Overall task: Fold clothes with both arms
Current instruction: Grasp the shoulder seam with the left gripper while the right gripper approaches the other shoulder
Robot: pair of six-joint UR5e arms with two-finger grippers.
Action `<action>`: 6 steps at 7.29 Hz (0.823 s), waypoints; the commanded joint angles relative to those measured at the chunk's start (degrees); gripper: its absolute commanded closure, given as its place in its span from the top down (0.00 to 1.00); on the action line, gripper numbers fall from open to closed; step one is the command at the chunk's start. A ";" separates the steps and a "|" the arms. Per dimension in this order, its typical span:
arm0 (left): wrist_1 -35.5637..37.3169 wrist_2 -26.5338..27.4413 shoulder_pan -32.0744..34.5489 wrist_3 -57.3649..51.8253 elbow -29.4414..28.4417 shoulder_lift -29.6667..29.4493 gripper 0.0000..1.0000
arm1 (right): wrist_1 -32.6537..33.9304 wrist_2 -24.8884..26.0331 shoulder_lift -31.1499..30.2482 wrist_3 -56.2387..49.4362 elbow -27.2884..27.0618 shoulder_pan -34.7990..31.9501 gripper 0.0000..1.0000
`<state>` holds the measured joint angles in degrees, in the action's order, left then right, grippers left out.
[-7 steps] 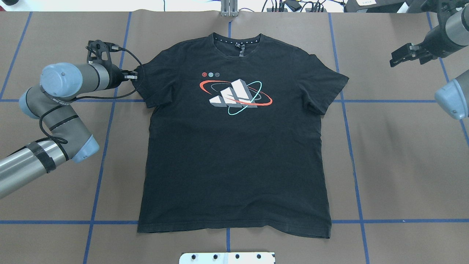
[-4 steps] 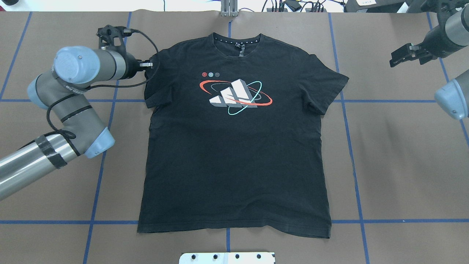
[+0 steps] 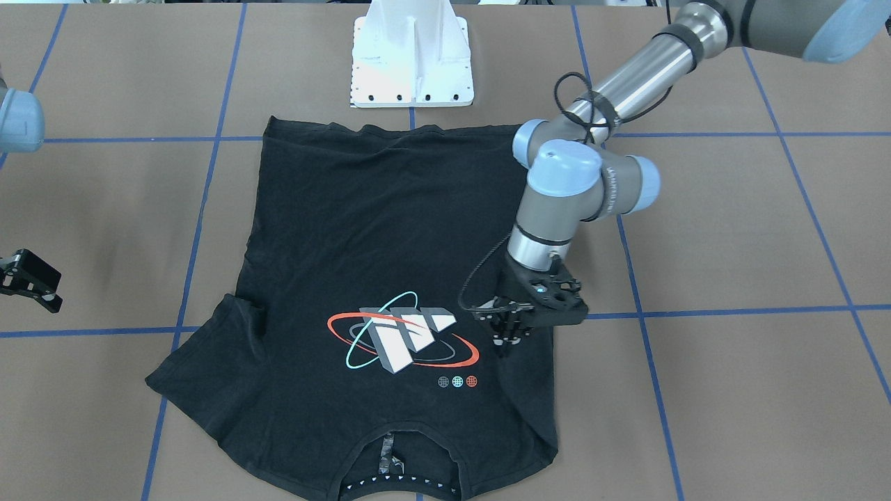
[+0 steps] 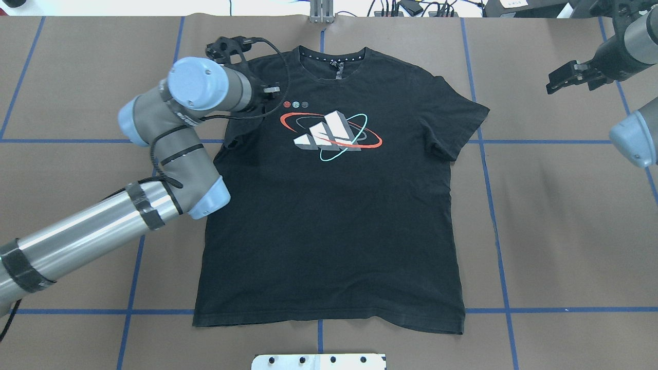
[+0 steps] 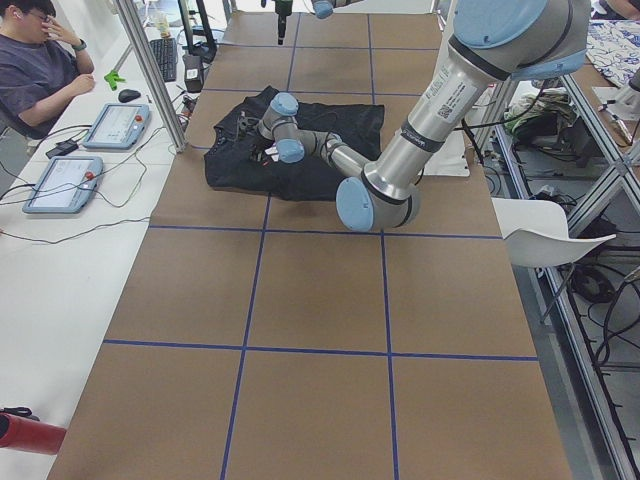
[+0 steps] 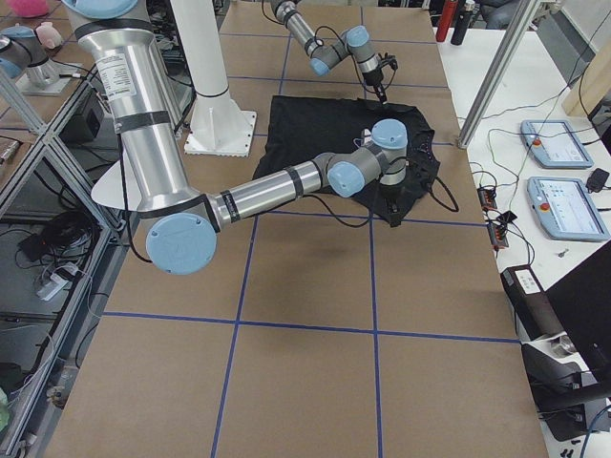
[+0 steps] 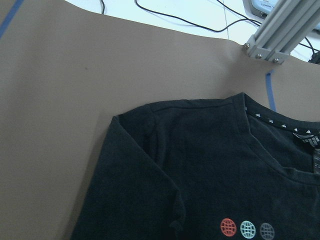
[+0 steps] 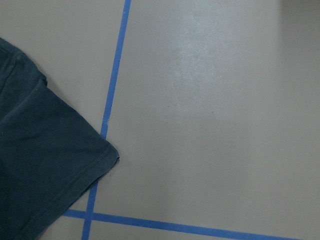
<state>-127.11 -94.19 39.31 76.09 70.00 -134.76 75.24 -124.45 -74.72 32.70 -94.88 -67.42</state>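
We see the left hand (image 3: 506, 339) pinching the shirt's (image 4: 334, 216) sleeve (image 7: 142, 170), folding it inward; next, lay it flat and release.

Classify as a robotics laboratory. Confirm by the long table (image 4: 565, 231), covered in brown sheet and marked into squares with blue tape (image 4: 490, 205). Note two grey industrial manipulators, left arm (image 4: 92, 231) and right arm (image 4: 635, 36), and a white pedestal base (image 3: 412, 59) at the table's edge. Note aluminium profile posts (image 5: 150, 70) along the side. Alongside, see a white bench (image 5: 40, 300) carrying teach pendants (image 5: 62, 183), a keyboard (image 5: 163, 58) and cables (image 4: 411, 7), with a person (image 5: 40, 60) seated there.
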 commanded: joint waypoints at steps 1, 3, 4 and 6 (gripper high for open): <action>0.11 0.23 -1.86 1.08 -1.88 -1.73 0.00 | 0.00 0.00 0.01 0.00 0.04 0.01 0.99; -0.15 0.06 -1.96 0.56 -1.71 -1.73 0.81 | 0.00 0.09 0.19 0.00 0.04 0.01 0.99; -0.15 -0.12 -1.78 0.12 -0.84 -1.73 1.00 | 0.00 0.44 0.45 0.00 0.30 0.27 0.99; 1.16 -1.34 -0.82 -3.47 4.24 -1.29 1.00 | -8.28 0.70 4.22 4.18 6.94 1.93 0.99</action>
<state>-126.80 -94.72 37.94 74.81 71.33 -136.36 72.94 -123.92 -72.44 33.74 -92.24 -66.49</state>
